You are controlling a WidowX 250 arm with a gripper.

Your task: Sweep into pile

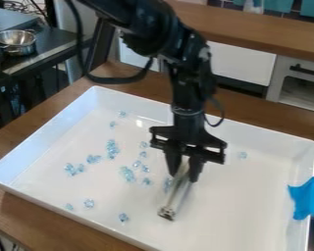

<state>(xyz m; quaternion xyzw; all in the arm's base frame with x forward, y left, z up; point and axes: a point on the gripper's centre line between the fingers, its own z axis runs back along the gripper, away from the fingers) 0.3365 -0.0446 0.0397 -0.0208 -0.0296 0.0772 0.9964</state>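
Silvery bar (pixel 176 196) slants down-left, clasped by the tool (pixel 184 177).

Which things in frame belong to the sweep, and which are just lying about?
Job:
gripper, holding the slim bar
pale blue pieces, scattered
white tray under them

Lying about:
bright blue item at the tray's right rim
metal pot, back left
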